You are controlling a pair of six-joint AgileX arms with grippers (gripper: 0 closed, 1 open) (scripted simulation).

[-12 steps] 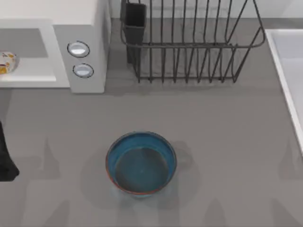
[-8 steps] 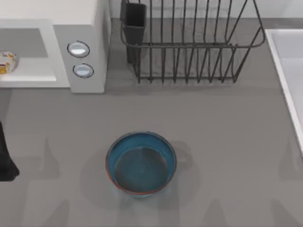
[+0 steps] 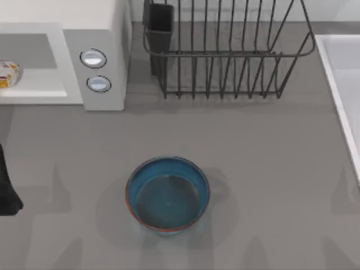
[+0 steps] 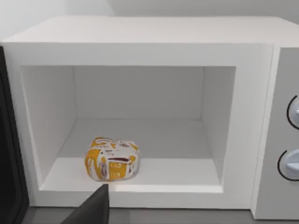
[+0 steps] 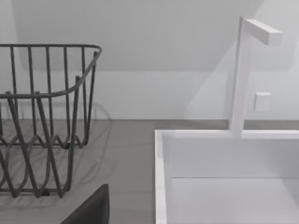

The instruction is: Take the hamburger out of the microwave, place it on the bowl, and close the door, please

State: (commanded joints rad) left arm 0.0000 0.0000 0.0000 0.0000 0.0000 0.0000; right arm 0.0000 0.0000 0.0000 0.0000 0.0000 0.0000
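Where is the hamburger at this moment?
The hamburger sits on the floor of the open microwave, near the cavity's front edge; in the top view it is at the far left edge, left of the knobs.

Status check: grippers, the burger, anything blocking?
Left gripper facing open white microwave. Paper-wrapped hamburger inside at cavity's front edge. Blue bowl empty. Nothing in the way.

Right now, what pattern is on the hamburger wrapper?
White paper with orange-yellow patches and small brown marks; hamburger shows best in the left wrist view.
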